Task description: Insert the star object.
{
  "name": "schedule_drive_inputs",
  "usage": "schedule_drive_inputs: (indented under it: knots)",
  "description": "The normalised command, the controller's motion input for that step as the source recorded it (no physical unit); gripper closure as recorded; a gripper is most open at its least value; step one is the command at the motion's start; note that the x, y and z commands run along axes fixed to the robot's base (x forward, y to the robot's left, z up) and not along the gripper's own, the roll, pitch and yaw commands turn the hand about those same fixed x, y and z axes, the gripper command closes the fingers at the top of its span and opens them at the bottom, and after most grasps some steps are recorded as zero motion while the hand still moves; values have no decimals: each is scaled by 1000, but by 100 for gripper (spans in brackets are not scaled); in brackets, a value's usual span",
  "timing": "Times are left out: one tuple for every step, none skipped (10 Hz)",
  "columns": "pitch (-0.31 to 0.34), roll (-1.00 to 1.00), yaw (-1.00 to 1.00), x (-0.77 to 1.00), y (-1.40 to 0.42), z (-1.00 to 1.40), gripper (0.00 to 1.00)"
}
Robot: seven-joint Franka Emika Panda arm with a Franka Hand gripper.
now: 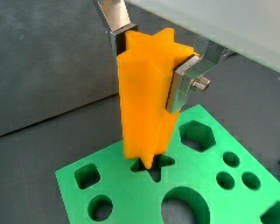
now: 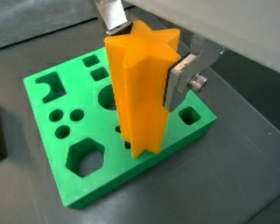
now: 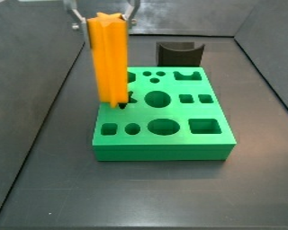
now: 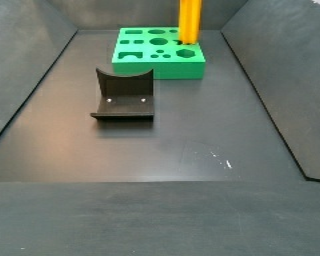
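A: What takes up most of the floor?

B: The green block (image 3: 171, 121) with shaped holes, flat on the dark floor. In a side view it sits toward the far end (image 4: 157, 50), with the dark grey curved piece (image 4: 124, 95) nearer the camera and well apart from it.

A: And the star object?

B: The star object (image 3: 108, 58) stands upright over the block, its lower end close to the star-shaped hole (image 1: 147, 164) near one edge. It is not in the hole yet, though how far above it sits I cannot tell.

A: Where is the gripper?

B: The gripper (image 2: 143, 39) is above the block, closed on the upper part of the star object. In both wrist views the silver fingers (image 1: 184, 83) press against opposite ridged sides of the orange prism (image 2: 140, 92).
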Motion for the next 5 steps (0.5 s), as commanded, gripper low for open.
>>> schedule_drive_inputs:
  knots:
    - [0,14,191,177,-11,-366,100]
    - [0,0,109,446,-51,-329,100]
    - [10,0,100,546,-14,-343,100]
    - [106,39,0,791,0,-386,100]
    - [116,111,0,720,0,-437,100]
